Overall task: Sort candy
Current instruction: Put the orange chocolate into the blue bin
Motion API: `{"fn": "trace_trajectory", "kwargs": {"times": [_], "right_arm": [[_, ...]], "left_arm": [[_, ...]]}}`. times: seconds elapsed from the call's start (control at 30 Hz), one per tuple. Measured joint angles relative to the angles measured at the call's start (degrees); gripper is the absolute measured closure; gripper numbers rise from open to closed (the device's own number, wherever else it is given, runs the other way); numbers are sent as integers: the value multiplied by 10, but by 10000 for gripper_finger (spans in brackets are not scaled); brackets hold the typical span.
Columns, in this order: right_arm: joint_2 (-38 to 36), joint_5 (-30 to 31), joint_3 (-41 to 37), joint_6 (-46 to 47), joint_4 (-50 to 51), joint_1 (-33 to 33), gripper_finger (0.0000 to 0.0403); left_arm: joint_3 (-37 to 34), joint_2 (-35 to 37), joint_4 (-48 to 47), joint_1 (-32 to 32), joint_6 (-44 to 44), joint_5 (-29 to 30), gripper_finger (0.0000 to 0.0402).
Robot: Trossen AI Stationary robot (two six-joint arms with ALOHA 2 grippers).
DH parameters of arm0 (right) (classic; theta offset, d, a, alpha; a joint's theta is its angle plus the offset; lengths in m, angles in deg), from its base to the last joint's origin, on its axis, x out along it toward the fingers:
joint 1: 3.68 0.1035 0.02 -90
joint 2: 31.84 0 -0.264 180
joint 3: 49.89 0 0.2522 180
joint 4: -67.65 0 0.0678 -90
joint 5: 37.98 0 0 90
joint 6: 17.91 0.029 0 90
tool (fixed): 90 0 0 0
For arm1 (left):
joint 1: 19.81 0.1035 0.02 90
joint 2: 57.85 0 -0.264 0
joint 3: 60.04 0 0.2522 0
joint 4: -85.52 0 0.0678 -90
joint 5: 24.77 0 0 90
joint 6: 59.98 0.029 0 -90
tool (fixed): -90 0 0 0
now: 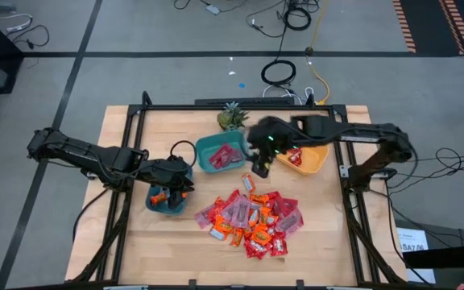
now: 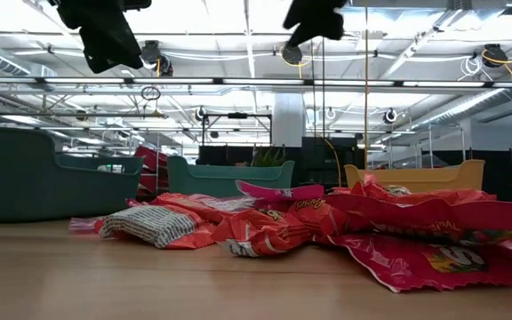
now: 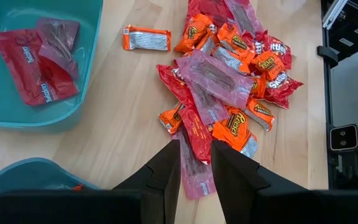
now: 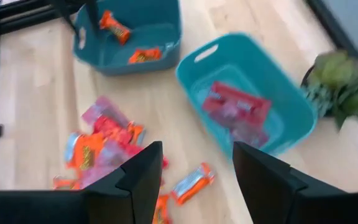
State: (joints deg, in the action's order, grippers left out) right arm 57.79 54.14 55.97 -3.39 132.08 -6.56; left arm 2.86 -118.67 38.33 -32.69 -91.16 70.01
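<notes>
Three bowls on the wooden tabletop point(image 1: 135, 242). Dark teal bowl point(image 1: 167, 201) under the left arm: orange-wrapped pieces inside, two seen from the right wrist. Lighter teal bowl point(image 1: 220, 153) mid-table: red and pink-purple wrappers lying flat on its floor. Yellow-orange bowl point(image 1: 308, 159) toward the right arm: something red inside, not readable. Small green pineapple-like plant point(image 1: 232, 118) just behind the lighter teal bowl.

Candy point(image 1: 252, 219) heaped loose on the tabletop in front of the bowls, red, orange and pink-purple wrappers overlapping at every angle, no shared direction. One orange-and-silver piece point(image 3: 146, 38) apart from the heap, between it and the lighter teal bowl. Long pink-purple wrappers on top of the pile, long axes running diagonally across it in the left wrist view; one long red wrapper point(image 3: 194, 140) pointing lengthwise toward the left fingers.

Readable: "Reese's" on several orange wrappers, "Skittles" on red ones; red pack in the lighter teal bowl lettered, too small to be sure.

Left gripper point(image 1: 171, 181) over the dark teal bowl, fingers point(image 3: 166, 180) narrowly parted, nothing between them. Right gripper point(image 1: 260, 165) between the lighter teal and yellow-orange bowls, fingers point(image 4: 143, 171) about half open and empty.
</notes>
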Motion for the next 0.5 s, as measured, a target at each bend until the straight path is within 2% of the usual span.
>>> {"fn": "trace_trajectory", "kwargs": {"times": [0.13, 0.27, 0.5], "right_arm": [[-62, 25, -87, 58, -30, 37, 215], [-113, 26, -166, 76, -80, 77, 215], [-161, 41, -247, 108, -100, 130, 215]], "left_arm": [[0, 0, 0, 0, 0, 0, 303], [0, 0, 0, 0, 0, 0, 303], [0, 0, 0, 0, 0, 0, 303]]}}
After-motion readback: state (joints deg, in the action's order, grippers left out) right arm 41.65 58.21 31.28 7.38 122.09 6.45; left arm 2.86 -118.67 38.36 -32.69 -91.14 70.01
